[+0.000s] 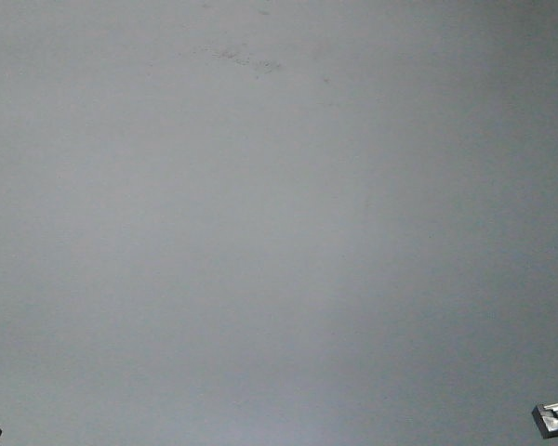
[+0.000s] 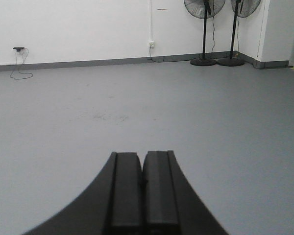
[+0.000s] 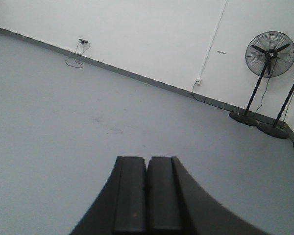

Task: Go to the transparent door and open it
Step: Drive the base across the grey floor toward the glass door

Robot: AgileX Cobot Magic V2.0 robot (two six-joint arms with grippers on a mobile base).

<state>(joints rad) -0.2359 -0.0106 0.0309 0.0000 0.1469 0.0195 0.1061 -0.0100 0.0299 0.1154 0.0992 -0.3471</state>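
Note:
The transparent door is out of view in every frame. My left gripper [image 2: 142, 154] is shut and empty, its two black fingers pressed together, pointing out over bare grey floor. My right gripper [image 3: 146, 158] is also shut and empty, pointing over the same grey floor toward a white wall. The front view shows only grey floor [image 1: 279, 223], with small bits of robot hardware at the lower corners.
A white wall with a grey skirting [image 2: 88, 62] runs across the far side. Two black pedestal fans [image 2: 204, 29] [image 3: 264, 73] stand at the far right by the corner. A wall socket with a cable [image 3: 198, 81] and a small plugged-in device with a cord [image 2: 18, 49] sit low on the wall.

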